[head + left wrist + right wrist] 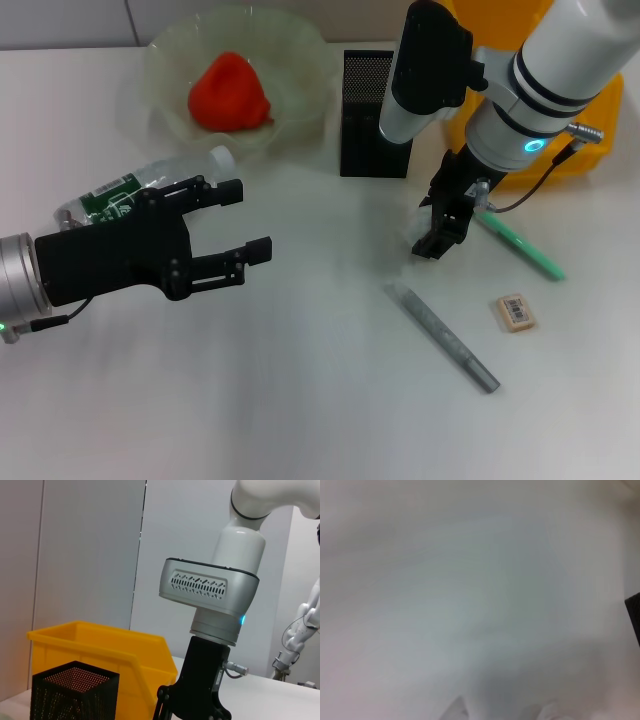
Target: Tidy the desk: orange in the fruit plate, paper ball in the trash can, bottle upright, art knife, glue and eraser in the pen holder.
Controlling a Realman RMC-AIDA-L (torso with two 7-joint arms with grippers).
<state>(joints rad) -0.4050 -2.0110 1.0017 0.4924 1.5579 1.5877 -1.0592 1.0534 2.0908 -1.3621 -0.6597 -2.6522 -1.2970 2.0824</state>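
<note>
Right black gripper (437, 238) is low at the white desk (300, 400), beside the green glue stick (520, 243) — its fingers are partly open, cannot tell if they are moving. Left black gripper (232, 235) hovers with fingers apart over the lying clear plastic bottle (150, 185). Grey art knife (442, 336) and beige eraser (514, 311) lie near — black mesh pen holder (372, 113) behind. Orange-red fruit (230, 92) sits in the translucent plate (290, 50).

No text is legible (the eraser (515, 311) bears only a barcode).
</note>
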